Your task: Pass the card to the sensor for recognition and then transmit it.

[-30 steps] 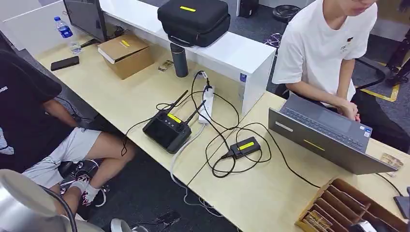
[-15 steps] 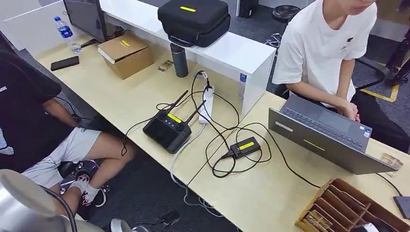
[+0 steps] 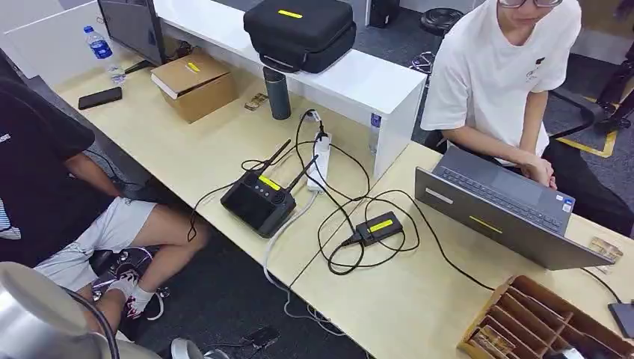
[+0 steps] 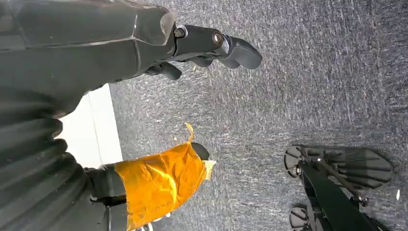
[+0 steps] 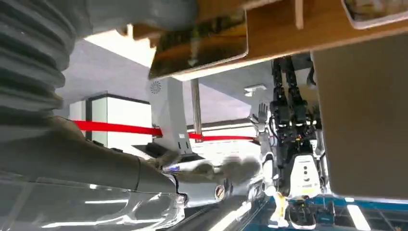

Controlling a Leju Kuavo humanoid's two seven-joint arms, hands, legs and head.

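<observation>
The left hand (image 4: 159,120) hangs over grey carpet (image 4: 308,96), fingers apart, holding nothing. On the pale worktop (image 3: 404,299), controller (image 3: 258,200) at nine o'clock, laptop (image 3: 508,209) at three. At five o'clock the white object seen earlier beside the card tray (image 3: 538,318) is still there. The right hand (image 5: 96,168): grip unclear; card unidentifiable.

My left hand (image 4: 144,96) is dark grey, one finger wrapped in orange tape (image 4: 161,180), over speckled blue-grey carpet (image 4: 308,86). The desk (image 3: 224,149) is pale wood; the wooden card rack (image 3: 542,318) brown. Black things carry yellow labels — the case (image 3: 300,31), controller (image 3: 259,200) and small box (image 3: 379,226). A person's shirt (image 3: 505,71) is white — the laptop (image 3: 508,213) grey.
</observation>
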